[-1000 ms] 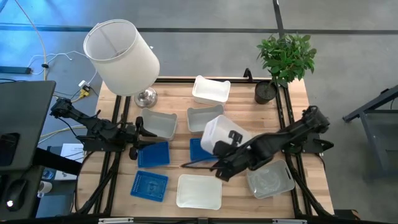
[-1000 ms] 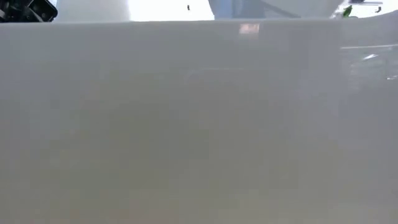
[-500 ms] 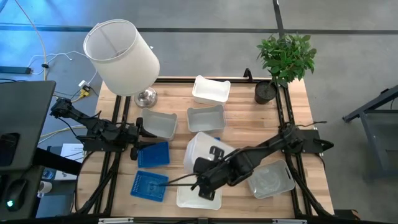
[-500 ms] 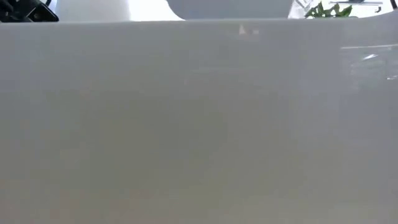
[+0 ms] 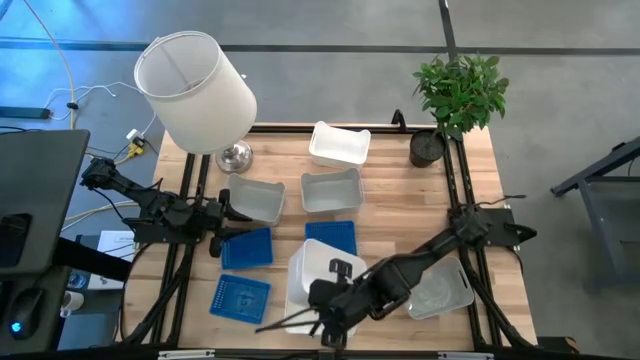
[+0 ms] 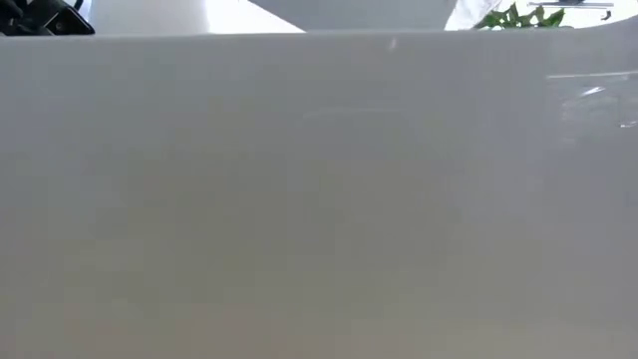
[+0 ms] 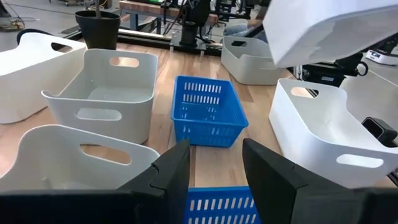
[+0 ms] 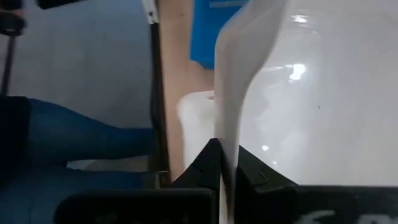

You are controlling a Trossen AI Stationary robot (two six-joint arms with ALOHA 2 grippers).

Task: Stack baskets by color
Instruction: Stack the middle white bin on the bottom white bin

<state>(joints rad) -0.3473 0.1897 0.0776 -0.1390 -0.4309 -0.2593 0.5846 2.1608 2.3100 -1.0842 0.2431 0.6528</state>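
My right gripper [image 5: 338,276] is shut on a white basket [image 5: 316,266], which it holds over another white basket [image 5: 300,318] at the table's near edge. Three blue baskets [image 5: 246,247] [image 5: 240,297] [image 5: 332,234] rest on their bases on the table. Farther back stand two pale baskets [image 5: 252,198] [image 5: 331,189] and a white one [image 5: 340,145]. A clear-grey basket [image 5: 437,290] sits at the near right. My left gripper [image 7: 214,167] waits open at the left, level, with nothing between its fingers. My right gripper pinches one side wall of the white basket at its rim [image 8: 227,134], with one finger inside the basket and one outside. The fingers slant down from the table's right. The basket hangs tilted, lifted clear above the white basket below it [image 7: 323,134].
A large white lampshade [image 5: 195,90] on a metal foot stands at the far left, and a potted plant [image 5: 455,100] at the far right. The low view is filled by a white basket wall [image 6: 319,199]. Bare wood shows at the middle right [image 5: 410,205].
My right gripper has carried the white basket toward the table's near edge and somewhat to the left. It has gone from over the middle blue basket to over the white basket at the near edge. The fingers have stayed shut on the basket.
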